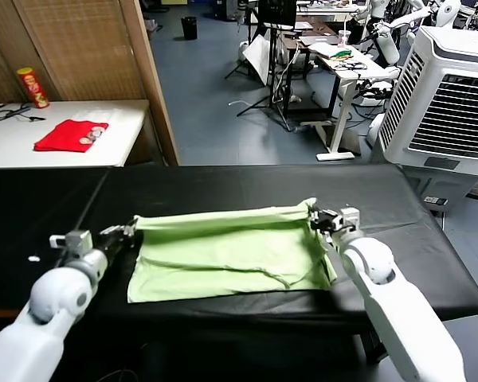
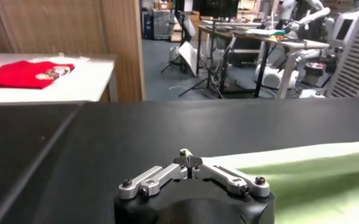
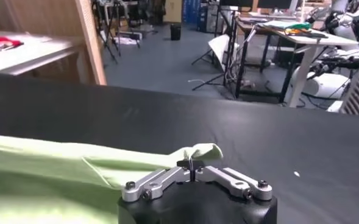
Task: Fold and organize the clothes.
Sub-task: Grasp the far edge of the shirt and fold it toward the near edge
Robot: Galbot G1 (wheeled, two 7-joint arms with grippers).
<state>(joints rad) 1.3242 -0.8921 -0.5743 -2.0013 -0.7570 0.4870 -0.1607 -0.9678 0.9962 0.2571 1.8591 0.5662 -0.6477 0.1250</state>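
No writing can be read on anything here: the red and yellow can (image 1: 33, 87) on the white side table (image 1: 119, 135) is too small to make out its label. The pale green shirt (image 1: 223, 255) lies partly folded on the black bench (image 1: 247, 187), its long axis running across the bench from the robot's left to its right, with the far edge stretched fairly straight between the two arms and the near edge lying looser with a few creases. The left tool (image 1: 127, 231) sits at the shirt's far left corner, its fingers pressed together on a pinch of green fabric, as the left wrist view shows (image 2: 188, 163). The right tool (image 1: 317, 216) is at the far right corner, likewise clamped shut on a bunched tip of the cloth (image 3: 191, 165). A small red garment (image 1: 70, 135) lies on the white side table, well apart from the shirt.
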